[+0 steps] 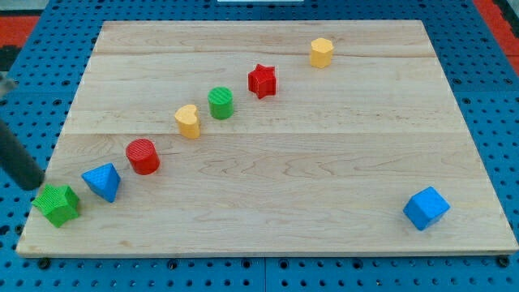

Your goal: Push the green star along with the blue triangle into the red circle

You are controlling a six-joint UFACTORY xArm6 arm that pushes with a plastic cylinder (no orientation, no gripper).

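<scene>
Eight blocks sit on the wooden board (268, 162), and seven of them run in a loose diagonal from the near left corner up to the far right. No bins or trays here, just the flat board on a blue pegboard surface (495, 97). My tip (32, 183) comes in as a dark rod from the left edge, its lower end right at the board's left rim, just above and left of the green star (57, 203). It looks to be touching or all but touching the star's far left side; I cannot tell for sure. No jaws on this rod, so nothing is gripped or pinched, it only presses sideways. The green star lies at the near left corner, close to the board's edge. Just right of it and slightly farther sits the blue triangle (102, 182), near the star but with a thin gap between them. Next up the line, right and farther again, is the red circle (143, 156), apart from the triangle. Beyond that come a yellow heart-like block (187, 122), a green cylinder (220, 103), a red star (262, 81) and a yellow hexagon (321, 52). Well apart from all of these, a blue cube (426, 208) sits alone at the near right
</scene>
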